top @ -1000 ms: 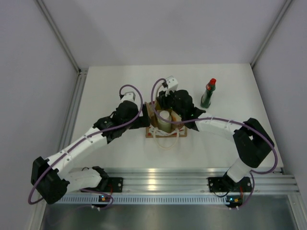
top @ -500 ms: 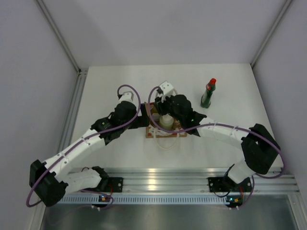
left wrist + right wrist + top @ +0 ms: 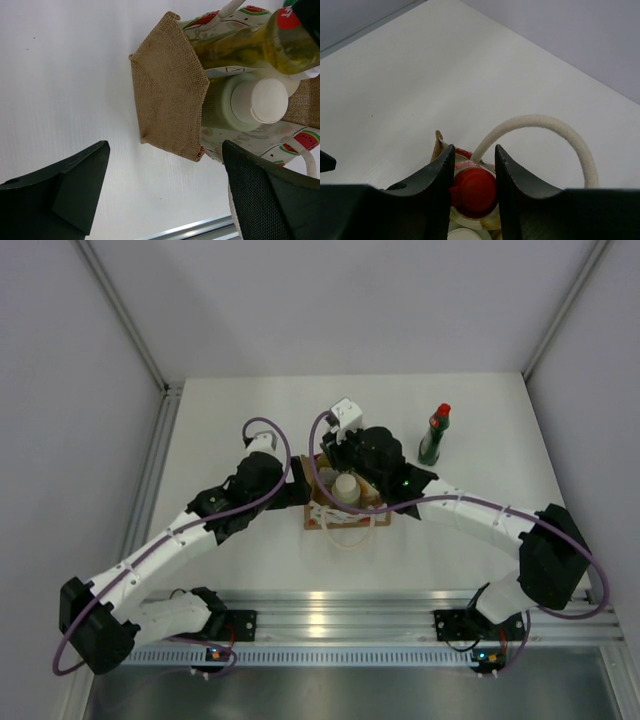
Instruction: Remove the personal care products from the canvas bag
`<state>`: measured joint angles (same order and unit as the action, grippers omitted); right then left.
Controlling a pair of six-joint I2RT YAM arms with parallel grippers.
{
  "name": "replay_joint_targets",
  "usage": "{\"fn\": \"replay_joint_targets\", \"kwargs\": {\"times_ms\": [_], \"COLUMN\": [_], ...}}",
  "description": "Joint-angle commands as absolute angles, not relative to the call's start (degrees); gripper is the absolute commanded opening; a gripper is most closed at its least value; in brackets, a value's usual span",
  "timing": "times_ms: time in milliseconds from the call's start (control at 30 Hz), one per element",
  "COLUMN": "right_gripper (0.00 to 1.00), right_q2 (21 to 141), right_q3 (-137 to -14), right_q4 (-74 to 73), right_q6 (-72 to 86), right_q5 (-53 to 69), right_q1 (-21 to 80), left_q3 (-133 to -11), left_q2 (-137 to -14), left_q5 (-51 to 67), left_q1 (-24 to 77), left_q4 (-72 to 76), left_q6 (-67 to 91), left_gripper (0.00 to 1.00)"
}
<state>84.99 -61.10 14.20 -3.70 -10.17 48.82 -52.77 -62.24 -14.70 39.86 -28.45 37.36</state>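
White tbl (image 3: 230, 420), grey walls (image 3: 330, 300), yellow bottle (image 3: 240, 45) gripped

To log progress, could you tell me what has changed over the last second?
The right gripper shifted slightly left over the canvas bag, its elbow swinging outward, and now clamps the yellow bottle by its cap. The open left gripper, bag and dark green bottle stayed put.

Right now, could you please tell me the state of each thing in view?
Bag: open, standing on table.
Yellow bottle: tilted in bag, cap gripped.
Pale green bottle: inside bag, capped.
Dark green bottle: upright on table.
Left pincer: open.
Right pincer: shut on yellow bottle.
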Motion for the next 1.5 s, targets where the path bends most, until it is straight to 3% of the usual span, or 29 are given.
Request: {"fn": "replay_joint_targets", "kwargs": {"times_ms": [0,433,700,1100,1467], "right_gripper": [0.00,0.00,0.00,0.00,0.00], "right_q2": [80.2,76.0,71.0,59.5,53.8], "right_q3": [-71.0,-85.9,-88.1,-71.9,-45.9], "right_q4": [16.6,1.9,-3.7,-3.3,18.3], "right_q6": [-5.4,-9.2,-10.2,-3.6,0.8], "right_q5": [-12.7,-15.9,-18.1,-22.7,-22.5], "right_q1": [50.1,49.8,45.8,29.5,17.9], "left_q3": [-52.0,-51.0,-50.5,-50.8,-50.7], "left_q2": [-60.4,-58.6,-58.0,-56.8,-56.5], "left_q5": [-15.8,-16.9,-16.7,-15.4,-14.2], "left_q1": [40.1,40.1,40.1,40.1,40.1], "left_q4": [-25.9,-25.9,-26.0,-26.0,-26.0], "left_q6": [37.0,37.4,37.5,37.3,36.8], "left_gripper": [0.98,0.98,0.98,0.98,0.98]}}
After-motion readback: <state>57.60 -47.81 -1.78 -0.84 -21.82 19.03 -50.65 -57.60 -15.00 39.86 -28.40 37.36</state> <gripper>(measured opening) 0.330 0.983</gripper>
